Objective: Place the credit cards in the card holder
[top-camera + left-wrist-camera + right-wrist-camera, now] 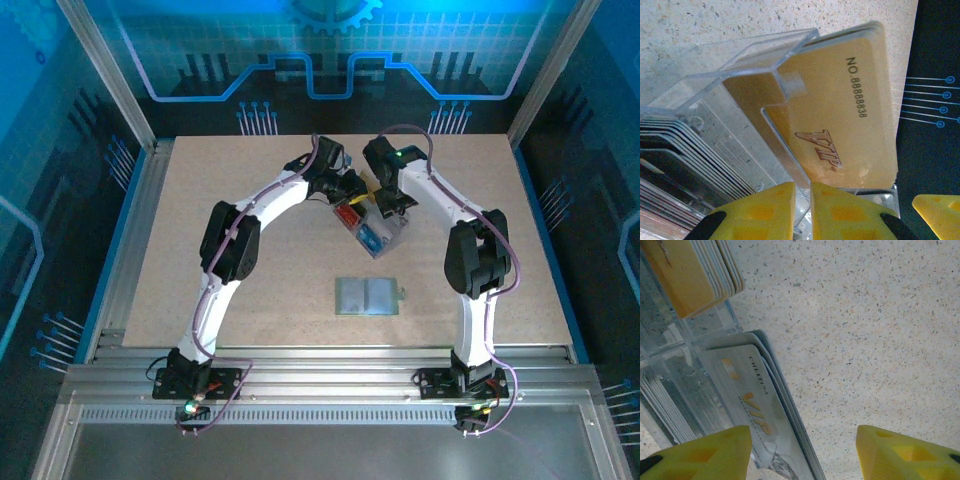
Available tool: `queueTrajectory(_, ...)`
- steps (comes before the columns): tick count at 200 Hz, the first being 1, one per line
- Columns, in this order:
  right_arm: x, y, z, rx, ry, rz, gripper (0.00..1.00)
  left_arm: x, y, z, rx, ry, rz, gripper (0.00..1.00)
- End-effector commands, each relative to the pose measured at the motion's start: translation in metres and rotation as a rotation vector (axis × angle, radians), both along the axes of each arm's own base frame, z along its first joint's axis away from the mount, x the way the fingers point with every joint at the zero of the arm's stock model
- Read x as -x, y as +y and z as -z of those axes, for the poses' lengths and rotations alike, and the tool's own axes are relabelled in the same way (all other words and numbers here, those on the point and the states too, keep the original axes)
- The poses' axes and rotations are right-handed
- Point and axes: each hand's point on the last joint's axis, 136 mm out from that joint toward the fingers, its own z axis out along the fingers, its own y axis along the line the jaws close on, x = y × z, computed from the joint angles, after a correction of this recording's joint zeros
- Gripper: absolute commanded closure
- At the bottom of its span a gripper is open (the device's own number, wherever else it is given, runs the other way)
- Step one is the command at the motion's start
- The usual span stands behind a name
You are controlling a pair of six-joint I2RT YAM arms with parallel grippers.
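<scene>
Credit cards [840, 115]: left end effector [802, 207] near-closed at gold edge, grip unclear; right end effector [804, 442] wide, empty.

sage-green card holder [368, 297] lies open flat, well apart from gold, red, blue credit cards [840, 110] in stacks
</scene>
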Motion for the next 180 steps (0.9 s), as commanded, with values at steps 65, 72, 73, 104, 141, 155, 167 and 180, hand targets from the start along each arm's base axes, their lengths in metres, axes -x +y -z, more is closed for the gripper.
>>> queueTrajectory(65, -0.008, -0.013, 0.005, 0.066, -0.004, 0.023, 0.41, 0.009, 0.009, 0.027, -0.051, 0.060, 0.023, 0.83)
queueTrajectory(72, -0.009, -0.014, 0.004, 0.078, -0.006, 0.023, 0.41, 0.011, 0.010, 0.029, -0.058, 0.064, 0.024, 0.83)
queueTrajectory(73, -0.009, -0.015, 0.005, 0.080, -0.007, 0.023, 0.41, 0.011, 0.010, 0.030, -0.059, 0.064, 0.025, 0.83)
queueTrajectory(104, -0.012, -0.019, 0.006, 0.118, -0.004, 0.018, 0.41, 0.014, 0.016, 0.039, -0.085, 0.077, 0.026, 0.83)
queueTrajectory(141, -0.013, -0.021, -0.001, 0.128, -0.026, 0.023, 0.44, 0.017, 0.019, 0.043, -0.108, 0.079, 0.033, 0.83)
queueTrajectory(155, -0.013, -0.021, -0.007, 0.133, -0.039, 0.021, 0.45, 0.017, 0.021, 0.045, -0.115, 0.080, 0.034, 0.83)
queueTrajectory(167, -0.013, -0.021, -0.011, 0.134, -0.049, 0.019, 0.47, 0.018, 0.022, 0.047, -0.119, 0.083, 0.035, 0.83)
queueTrajectory(180, -0.013, -0.021, -0.015, 0.131, -0.057, 0.017, 0.48, 0.019, 0.023, 0.049, -0.123, 0.087, 0.035, 0.83)
